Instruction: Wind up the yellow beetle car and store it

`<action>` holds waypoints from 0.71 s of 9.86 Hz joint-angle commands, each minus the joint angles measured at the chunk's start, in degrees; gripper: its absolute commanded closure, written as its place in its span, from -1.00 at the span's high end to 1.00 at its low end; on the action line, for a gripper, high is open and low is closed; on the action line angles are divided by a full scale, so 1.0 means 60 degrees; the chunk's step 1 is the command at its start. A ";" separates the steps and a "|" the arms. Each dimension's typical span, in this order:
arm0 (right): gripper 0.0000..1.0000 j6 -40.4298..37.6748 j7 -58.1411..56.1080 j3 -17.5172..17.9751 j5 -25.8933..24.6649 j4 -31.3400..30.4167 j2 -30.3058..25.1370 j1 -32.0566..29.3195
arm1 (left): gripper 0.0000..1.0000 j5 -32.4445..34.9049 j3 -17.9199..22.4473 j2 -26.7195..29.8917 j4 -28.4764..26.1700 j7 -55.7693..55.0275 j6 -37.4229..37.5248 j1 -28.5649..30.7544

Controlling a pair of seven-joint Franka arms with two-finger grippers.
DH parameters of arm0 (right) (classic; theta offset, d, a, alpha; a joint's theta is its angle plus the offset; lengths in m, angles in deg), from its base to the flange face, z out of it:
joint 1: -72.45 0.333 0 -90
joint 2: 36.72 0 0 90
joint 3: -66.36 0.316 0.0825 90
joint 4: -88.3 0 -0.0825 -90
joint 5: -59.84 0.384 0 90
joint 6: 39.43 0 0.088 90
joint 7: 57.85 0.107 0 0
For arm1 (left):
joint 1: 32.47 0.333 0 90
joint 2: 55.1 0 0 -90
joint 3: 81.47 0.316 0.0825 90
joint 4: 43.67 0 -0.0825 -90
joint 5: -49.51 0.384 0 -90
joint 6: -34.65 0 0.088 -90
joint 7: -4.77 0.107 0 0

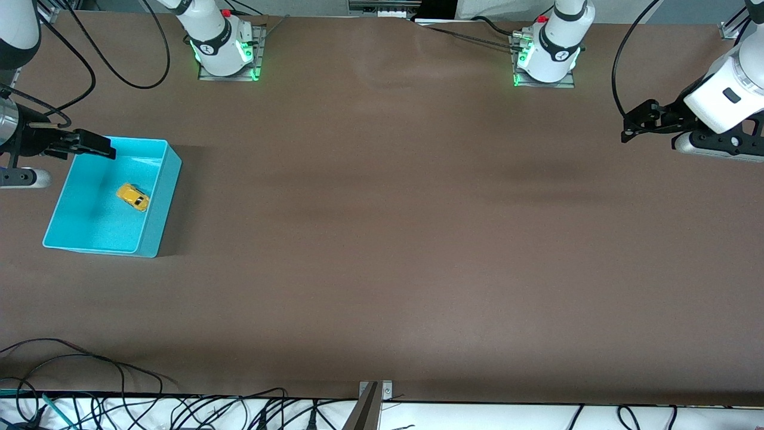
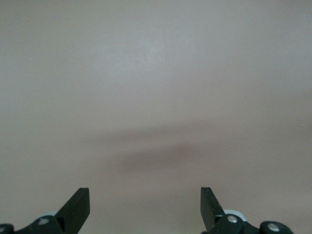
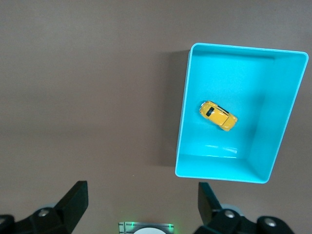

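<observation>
The yellow beetle car (image 1: 132, 197) lies inside the turquoise bin (image 1: 160, 206) at the right arm's end of the table. It rests on the bin's floor, apart from the walls. In the right wrist view the car (image 3: 218, 115) and the bin (image 3: 214, 166) lie below, off to one side of the fingers. My right gripper (image 1: 95, 145) is up in the air by the bin's rim, open and empty (image 3: 141, 192). My left gripper (image 1: 638, 122) waits over the left arm's end of the table, open and empty (image 2: 145, 195).
The two arm bases (image 1: 225, 57) (image 1: 546, 60) stand along the table's back edge. Cables (image 1: 89, 382) lie along the table's front edge. The brown table top (image 1: 388, 227) stretches between the bin and the left arm.
</observation>
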 commanded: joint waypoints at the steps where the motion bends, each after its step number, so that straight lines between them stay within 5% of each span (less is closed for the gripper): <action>1: 0.99 -0.0115 0.0174 0.0079 -0.0175 -0.0117 -0.0172 0.0003 | 1.00 -0.0169 -0.0005 -0.0069 0.0192 0.0027 0.0156 0.0051; 7: 1.00 -0.0232 0.0188 0.0079 -0.0160 -0.0059 -0.0143 0.0003 | 1.00 -0.0184 -0.0020 -0.0069 0.0192 -0.0002 0.0156 0.0037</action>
